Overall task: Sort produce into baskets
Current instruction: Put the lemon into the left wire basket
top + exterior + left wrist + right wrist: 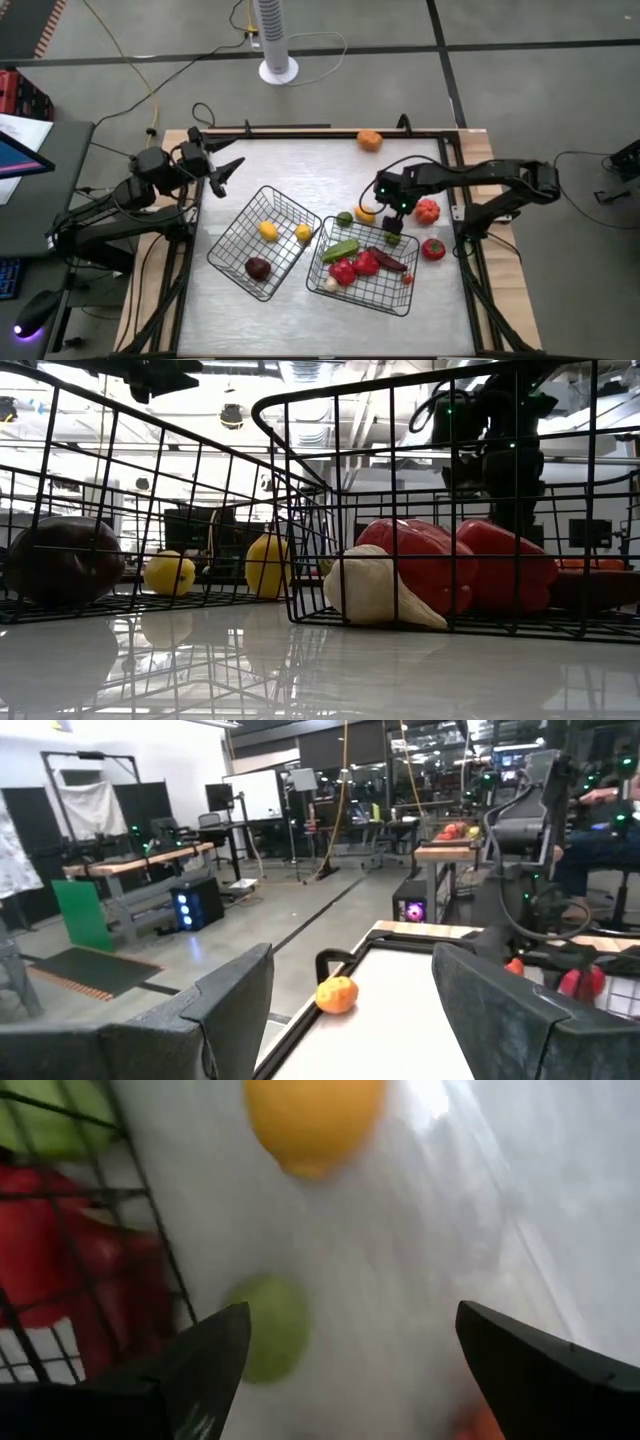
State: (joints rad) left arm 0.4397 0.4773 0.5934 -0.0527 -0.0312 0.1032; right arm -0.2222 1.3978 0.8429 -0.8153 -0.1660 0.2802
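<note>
Two black wire baskets stand mid-table, the left one [265, 243] and the right one [365, 262]. The left holds two yellow pieces [268, 229] and a dark purple one [258, 267]. The right holds red peppers [355, 267], a green piece [340, 250] and a white bulb [380, 590]. My right gripper [350, 1370] is open and empty above a yellow fruit [315, 1120] and a green fruit [265, 1325] that lie on the table by the right basket's far side. My left gripper [225, 172] is open and empty, near the table's far left.
An orange fruit [369, 140] lies near the table's far edge and also shows in the left wrist view [337, 993]. A red-orange fruit [428, 210] and a red one [433, 249] lie right of the right basket. A fan stand [278, 68] is beyond the table.
</note>
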